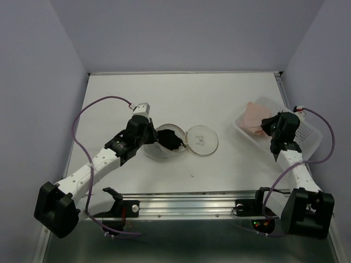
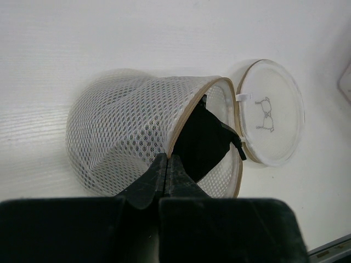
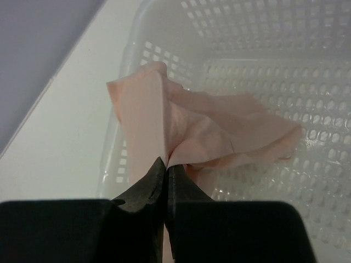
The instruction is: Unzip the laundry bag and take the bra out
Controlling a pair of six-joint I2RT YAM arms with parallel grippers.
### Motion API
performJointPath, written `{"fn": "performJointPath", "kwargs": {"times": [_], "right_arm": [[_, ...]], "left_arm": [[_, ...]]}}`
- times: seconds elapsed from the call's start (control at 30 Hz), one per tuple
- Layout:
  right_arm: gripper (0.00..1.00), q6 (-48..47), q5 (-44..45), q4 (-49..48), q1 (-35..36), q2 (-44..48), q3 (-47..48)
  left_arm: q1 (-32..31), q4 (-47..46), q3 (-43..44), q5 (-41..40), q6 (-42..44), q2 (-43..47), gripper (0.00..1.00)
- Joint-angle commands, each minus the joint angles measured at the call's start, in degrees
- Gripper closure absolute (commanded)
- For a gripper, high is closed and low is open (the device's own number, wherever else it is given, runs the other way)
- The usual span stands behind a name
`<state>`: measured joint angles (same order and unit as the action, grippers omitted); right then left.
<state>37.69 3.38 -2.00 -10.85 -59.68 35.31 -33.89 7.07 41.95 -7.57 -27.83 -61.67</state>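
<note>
One cream mesh laundry bag (image 2: 120, 131) is pinched by left hand (image 2: 167, 164); one pink padded bra (image 3: 208, 131) is gripped by right hand (image 3: 166, 164), in one white perforated basket (image 3: 274, 44).

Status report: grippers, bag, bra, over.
Left gripper shut on laundry bag rim; bag unzipped, lid open, dark item inside. Right gripper shut on bra over white basket. Nothing blocking.

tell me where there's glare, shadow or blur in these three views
Top external: flat even light, slightly soft overall. Left wrist: laundry bag mesh sharp, soft shadow beside it. Right wrist: bra sharp, glare on the basket floor at right, right tool dark and featureless.
</note>
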Motion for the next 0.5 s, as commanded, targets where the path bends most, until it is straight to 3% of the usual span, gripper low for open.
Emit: {"fn": "performJointPath", "kwargs": {"times": [0.0,0.27,0.37,0.4,0.47], "right_arm": [[0.96,0.02,0.05,-8.1,-1.27,-1.22,-3.57],[0.73,-1.75,3.64,-4.88,-1.8,-4.13,-4.38],[0.35,-2.36,6.81,-0.83,-1.8,-3.08,-1.05],[0.15,-3.32,7.6,1.36,-1.8,-2.2,-0.08],[0.02,-4.11,8.13,4.09,-1.8,-1.06,1.95]], "left_arm": [[0.31,-1.53,-0.38,0.28,1.03,1.9,1.0],[0.23,-1.45,-0.12,0.98,1.03,1.64,1.0],[0.31,-1.1,-0.03,0.81,1.03,1.9,1.0],[0.31,-1.01,0.06,0.89,0.94,1.99,1.0],[0.31,-0.83,0.23,0.89,0.94,2.08,1.0]]}}
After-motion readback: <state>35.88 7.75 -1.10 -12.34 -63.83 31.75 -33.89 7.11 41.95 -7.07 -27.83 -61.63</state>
